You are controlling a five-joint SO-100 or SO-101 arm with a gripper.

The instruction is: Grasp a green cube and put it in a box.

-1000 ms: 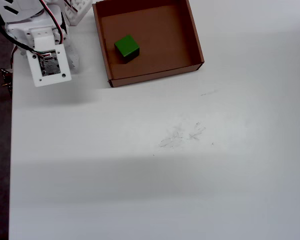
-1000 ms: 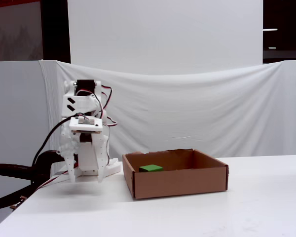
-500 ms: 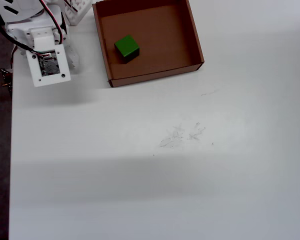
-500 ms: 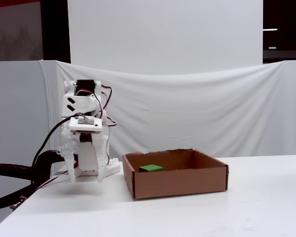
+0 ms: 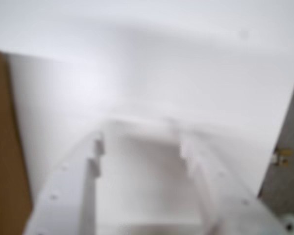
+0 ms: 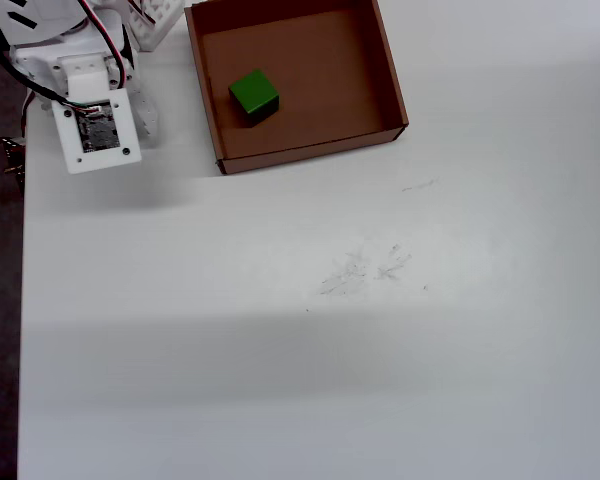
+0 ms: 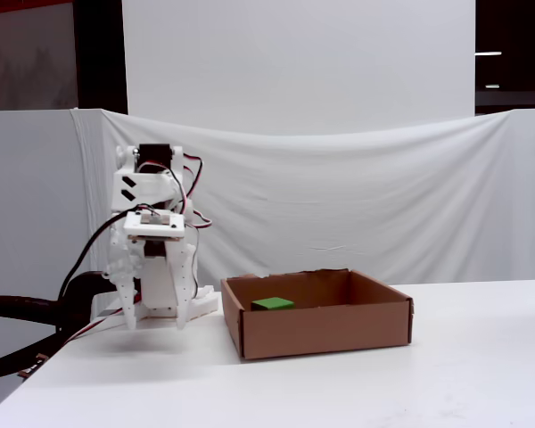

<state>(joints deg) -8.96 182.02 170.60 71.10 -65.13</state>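
Green cube point(image 6: 254, 94) sits inside the box point(image 6: 384, 75), clear of the arm. Blurred wrist view suggests the fingers point(image 5: 83, 196) stand apart over bare white surface point(image 6: 330, 330), gripping nothing.

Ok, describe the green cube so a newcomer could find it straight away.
Find the shallow square brown cardboard box near the top of the white table in the overhead view. The small matte bright-green cube sits on its floor, toward the left wall. It is the only thing inside, and the only green thing.
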